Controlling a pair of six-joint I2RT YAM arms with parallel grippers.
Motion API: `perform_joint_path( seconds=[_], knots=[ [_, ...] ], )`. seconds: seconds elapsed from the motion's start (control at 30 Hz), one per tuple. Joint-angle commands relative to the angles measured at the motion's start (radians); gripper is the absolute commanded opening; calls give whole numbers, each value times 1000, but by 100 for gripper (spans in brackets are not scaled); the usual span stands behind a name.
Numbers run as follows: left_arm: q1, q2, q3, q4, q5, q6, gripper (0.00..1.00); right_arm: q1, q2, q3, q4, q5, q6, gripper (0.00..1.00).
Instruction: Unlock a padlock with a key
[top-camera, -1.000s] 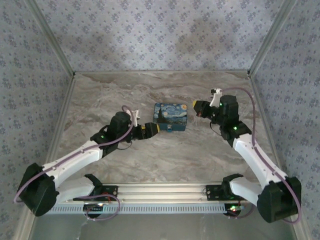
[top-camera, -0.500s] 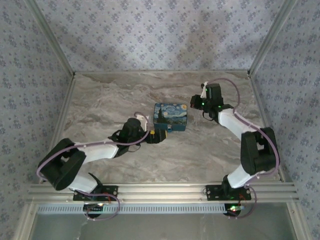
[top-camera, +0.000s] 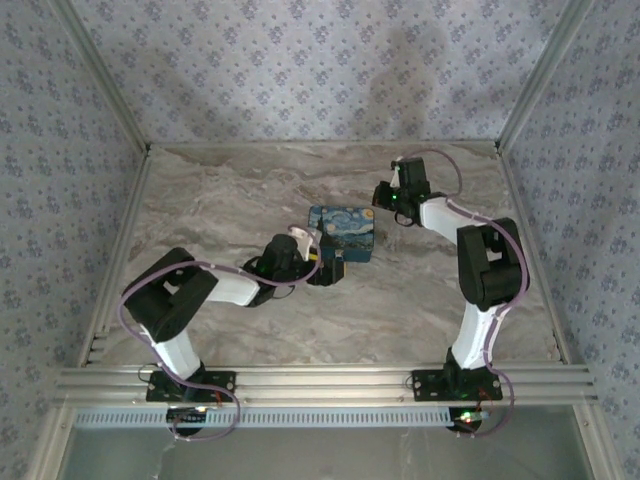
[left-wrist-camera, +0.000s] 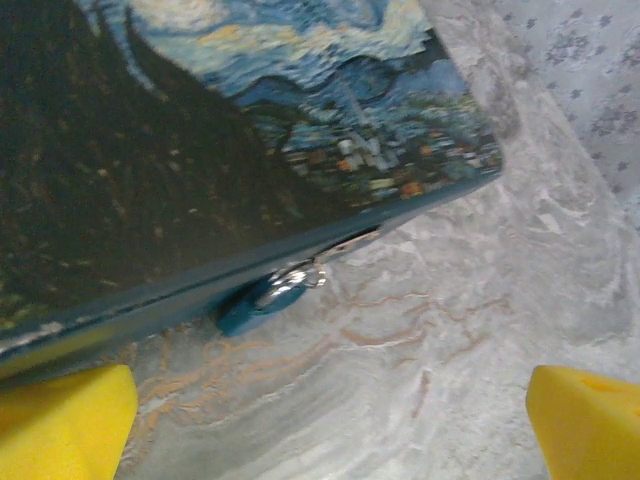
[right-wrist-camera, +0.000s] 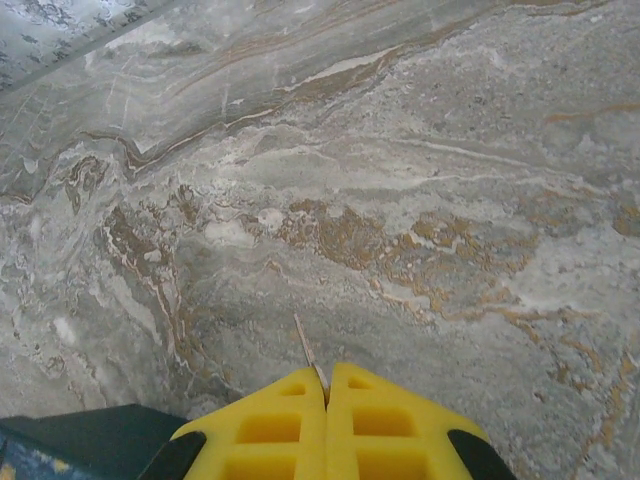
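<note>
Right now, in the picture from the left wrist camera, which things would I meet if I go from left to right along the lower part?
yellow finger at the left edge → blue padlock hanging at the box's front edge → yellow finger at the right edge

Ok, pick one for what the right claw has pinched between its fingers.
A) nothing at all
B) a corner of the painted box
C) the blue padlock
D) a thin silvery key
D: in the right wrist view the key pokes out as a thin silvery sliver from the shut right claw, while the padlock hangs at the edge of the painted box.
</note>
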Motion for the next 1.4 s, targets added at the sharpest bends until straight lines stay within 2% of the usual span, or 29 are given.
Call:
perform_joint_path(
  seconds=[0.0, 0.3, 0.5, 0.8, 1.1, 1.37],
  knots=[
    [-12, 49, 40, 62, -24, 36, 100, 5, 29, 36, -18, -1, -19, 0],
    [-43, 134, 90, 83, -68, 71, 100, 50, 43, 24, 1, -9, -24, 0],
    [-50, 178, 117, 111, -36, 58, 95, 78, 43, 2, 18, -8, -22, 0],
    [-59, 168, 88, 154, -23, 43, 94, 91, 26, 2, -9, 11, -44, 0],
    [-59, 141, 50, 155, -31, 32, 94, 70, -82, 42, -126, 119, -91, 0],
    [-59, 144, 60, 149, -35, 36, 95, 17, -171, -36, -171, 228, -74, 0]
  ],
)
